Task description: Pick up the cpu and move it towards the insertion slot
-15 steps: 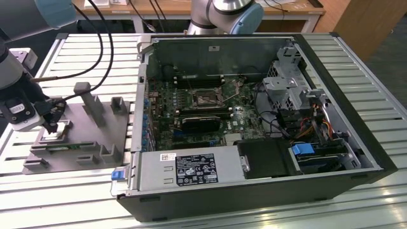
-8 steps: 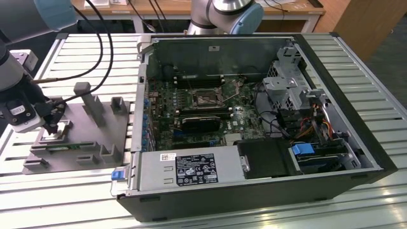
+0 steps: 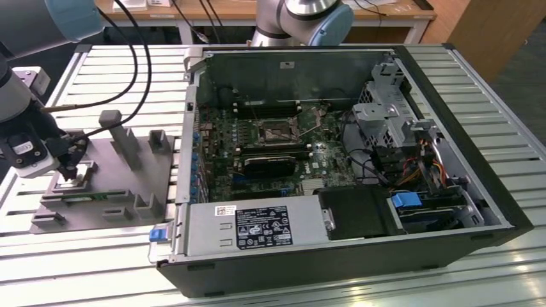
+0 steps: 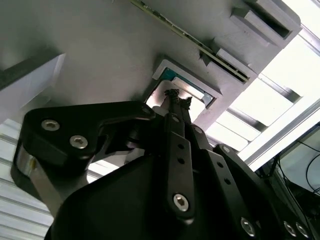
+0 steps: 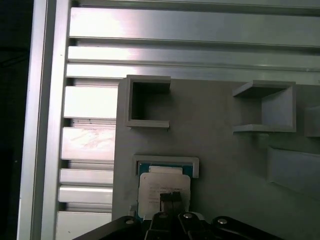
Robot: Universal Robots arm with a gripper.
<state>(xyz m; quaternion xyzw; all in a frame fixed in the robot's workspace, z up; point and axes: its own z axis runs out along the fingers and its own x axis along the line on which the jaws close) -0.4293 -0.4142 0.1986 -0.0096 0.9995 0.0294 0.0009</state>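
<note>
The gripper [image 5: 171, 199] has its dark fingers [image 4: 172, 107] drawn together, and their narrow tips come down on the middle of the cpu [image 5: 156, 184]. They have no hold on the chip. The cpu lies flat directly under the tips, seated in a shallow square pocket of the grey tray [image 3: 115, 198]. Its shiny top is up, and a strip of blue-green edge shows at the pocket's raised rim.

Just beyond the pocket, two open box-shaped holders [image 5: 146, 102] stand on the tray. In the exterior view a tall upright post [image 3: 112, 128] rises beside the gripper. The tray rests on a table of aluminium slats [image 3: 111, 70].

Well apart from the gripper, towards the exterior view's right, an opened computer case [image 3: 477, 160] lies on its side. The insertion slot [image 3: 277, 133] sits on the board inside it, a dark square in a thin metal frame, far from the chip
</note>
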